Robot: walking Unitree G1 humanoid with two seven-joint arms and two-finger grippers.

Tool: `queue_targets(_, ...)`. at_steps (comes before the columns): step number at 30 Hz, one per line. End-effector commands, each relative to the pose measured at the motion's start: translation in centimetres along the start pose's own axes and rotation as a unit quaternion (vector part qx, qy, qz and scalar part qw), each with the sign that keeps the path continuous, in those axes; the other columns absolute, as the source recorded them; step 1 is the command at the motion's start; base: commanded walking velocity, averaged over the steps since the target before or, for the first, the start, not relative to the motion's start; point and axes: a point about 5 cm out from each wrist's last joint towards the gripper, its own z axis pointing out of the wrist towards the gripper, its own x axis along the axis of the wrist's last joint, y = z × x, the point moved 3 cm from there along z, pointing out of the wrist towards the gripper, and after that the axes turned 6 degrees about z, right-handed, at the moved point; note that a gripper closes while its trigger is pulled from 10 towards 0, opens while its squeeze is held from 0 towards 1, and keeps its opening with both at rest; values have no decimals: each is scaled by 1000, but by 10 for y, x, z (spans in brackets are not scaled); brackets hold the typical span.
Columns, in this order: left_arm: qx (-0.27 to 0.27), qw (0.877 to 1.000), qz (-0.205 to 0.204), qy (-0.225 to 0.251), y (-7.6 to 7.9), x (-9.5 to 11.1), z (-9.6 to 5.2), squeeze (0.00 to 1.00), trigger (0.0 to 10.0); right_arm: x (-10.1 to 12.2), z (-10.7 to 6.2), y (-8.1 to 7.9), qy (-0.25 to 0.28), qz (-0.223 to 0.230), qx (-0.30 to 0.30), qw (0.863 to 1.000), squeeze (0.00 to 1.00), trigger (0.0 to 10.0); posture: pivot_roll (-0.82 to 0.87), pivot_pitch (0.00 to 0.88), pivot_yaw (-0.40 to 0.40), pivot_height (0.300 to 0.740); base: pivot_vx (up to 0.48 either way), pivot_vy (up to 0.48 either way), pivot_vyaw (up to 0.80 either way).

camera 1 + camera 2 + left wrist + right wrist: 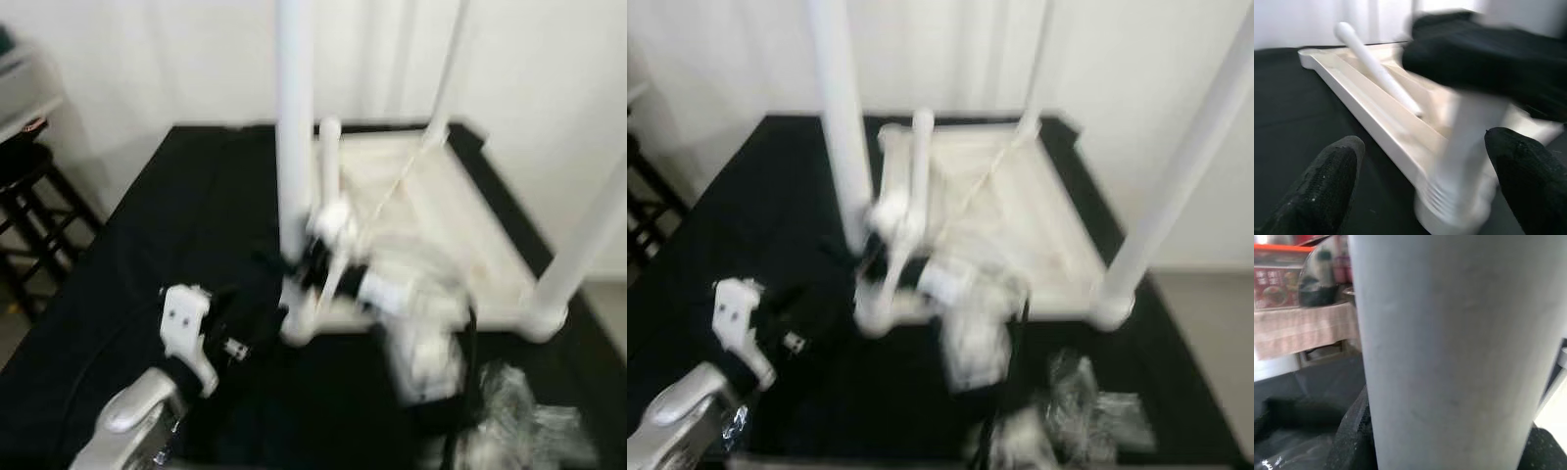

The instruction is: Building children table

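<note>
The right gripper spreads its black fingers (1322, 186) either side of a white table leg (1459, 161) on the tabletop frame (1366, 103).

We see a matt black cloth (196, 215) draped over the desk, soft and lightly creased. On it rests the upturned children's table top (460, 245), smooth off-white with a faint sheen, its white legs (294, 127) equally smooth and satin-finished. The left gripper (1425, 181) shows matt black fingers (1327, 186) with a finely pebbled, rough texture. Our left arm (132, 411) is glossy silver metal. Crinkled clear plastic wrap (529, 421) glints nearby.
</note>
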Motion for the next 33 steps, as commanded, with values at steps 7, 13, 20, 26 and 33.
queue_targets(7, 17, 999, 21, -28, -7, -5, -13, 0, 10000, -40, 2, 15, -109, 15, 8, 994, 0, 10000, -35, 97, 100, 740, 0, 0, 0)
queue_targets(13, 29, 998, 36, -42, -3, -8, -22, 0, 10000, -16, 5, 19, -60, 39, 83, 994, 1000, 10000, -29, 89, 116, 740, 0, 0, 0)
queue_targets(20, 50, 998, 10, -25, 2, -6, -23, 0, 10000, 32, -2, 41, -15, -57, 270, 961, 0, 10000, -12, 80, 111, 740, 0, 0, 0)
queue_targets(26, 55, 998, 19, -17, 1, -6, -20, 0, 10000, 40, 6, 46, -40, -27, 349, 936, 0, 8392, -3, 77, 103, 740, 0, 0, 0)
queue_targets(33, 47, 999, 5, -11, 4, -5, -19, 0, 10000, 40, 13, 51, -46, -4, 370, 928, 0, 0, -2, 87, 96, 740, 0, 0, 0)
